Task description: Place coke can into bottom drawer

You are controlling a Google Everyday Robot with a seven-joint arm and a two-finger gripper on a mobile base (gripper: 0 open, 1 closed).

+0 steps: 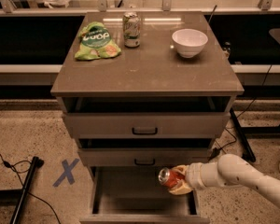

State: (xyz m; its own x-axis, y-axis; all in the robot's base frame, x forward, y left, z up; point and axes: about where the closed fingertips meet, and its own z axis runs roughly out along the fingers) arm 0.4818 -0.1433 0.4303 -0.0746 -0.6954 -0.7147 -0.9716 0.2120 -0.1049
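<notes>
One open bottom drawer (130,192) stands pulled out; above its right side the gripper (179,186) hangs, clamped around the coke can (168,178), tilted sideways. Probably light, thin-walled, slick: best held round its middle.

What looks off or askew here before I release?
Only the coke can: it lies tilted on its side in the gripper, above the open bottom drawer near its right wall. Nothing looks spilled or damaged.
</notes>
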